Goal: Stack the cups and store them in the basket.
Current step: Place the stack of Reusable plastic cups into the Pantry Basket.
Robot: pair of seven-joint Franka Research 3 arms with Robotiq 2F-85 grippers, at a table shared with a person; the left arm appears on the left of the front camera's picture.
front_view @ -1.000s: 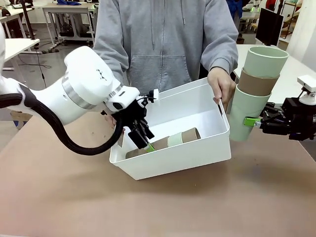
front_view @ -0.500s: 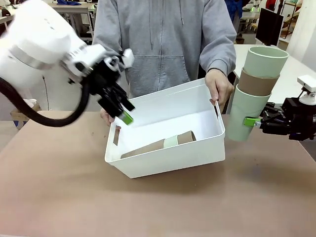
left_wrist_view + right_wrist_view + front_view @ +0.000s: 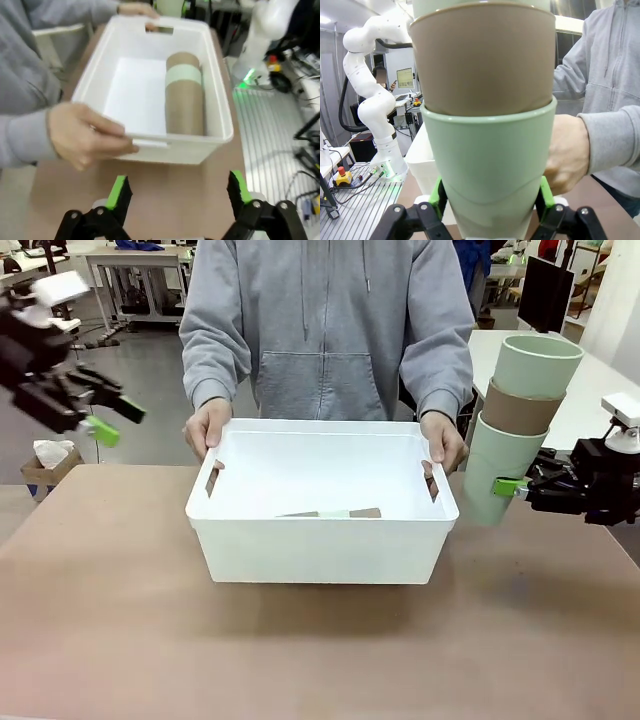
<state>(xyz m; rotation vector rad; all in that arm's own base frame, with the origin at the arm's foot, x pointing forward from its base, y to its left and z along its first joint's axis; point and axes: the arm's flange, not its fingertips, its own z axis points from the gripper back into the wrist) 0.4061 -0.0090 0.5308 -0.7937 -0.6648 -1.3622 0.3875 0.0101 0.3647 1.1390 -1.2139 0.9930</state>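
Observation:
The white basket [image 3: 320, 552] sits flat mid-table, a person's hands on both end handles. A stack of tan and mint cups [image 3: 332, 512] lies on its side inside; the left wrist view shows this stack [image 3: 185, 95] along one wall of the basket [image 3: 221, 107]. My left gripper [image 3: 115, 420] hangs open in the air far left of the basket, and in its wrist view it [image 3: 177, 192] holds nothing. My right gripper [image 3: 510, 486] is shut on the bottom mint cup of an upright mint-tan-mint stack [image 3: 520, 410] just right of the basket. That held stack [image 3: 490, 165] sits between the green pads of my right gripper [image 3: 490, 200].
The person's hand [image 3: 85, 137] grips the basket's handle nearest my left gripper, and the other hand [image 3: 442, 445] holds the end beside the held stack. Bare brown table [image 3: 300, 650] lies in front of the basket. A white side table [image 3: 590, 370] stands behind my right arm.
My left gripper has pulled out of the basket and swung up and far left, leaving the lying stack inside. The person has lowered the tilted basket flat. The right arm has not moved.

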